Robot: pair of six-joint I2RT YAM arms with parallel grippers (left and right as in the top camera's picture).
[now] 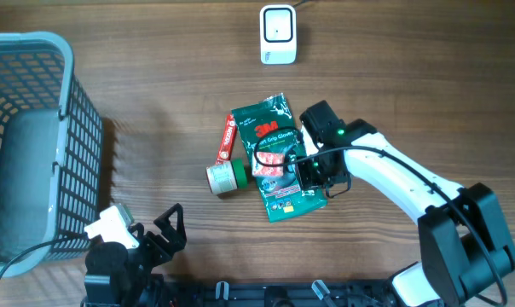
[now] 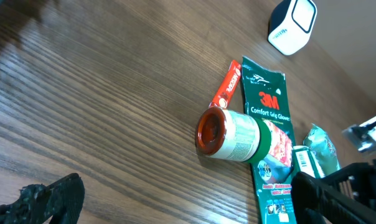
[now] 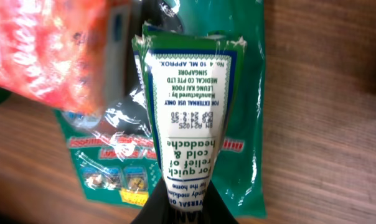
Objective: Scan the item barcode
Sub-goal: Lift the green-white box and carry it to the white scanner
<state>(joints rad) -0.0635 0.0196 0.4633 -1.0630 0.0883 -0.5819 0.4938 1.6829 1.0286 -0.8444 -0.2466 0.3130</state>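
A small green-and-white medicine box stands up between the fingers of my right gripper, which is shut on its lower end. Dark printed text faces the right wrist camera. In the left wrist view the same box shows a white panel with dark stripes. My right gripper hovers over the green 3M glove pack at the table's middle. The white scanner stands at the far edge, well apart from the box. My left gripper rests open near the front edge, holding nothing.
A red tube and a green-lidded jar lie left of the glove pack. An orange-red packet lies on the pack. A grey wire basket fills the left side.
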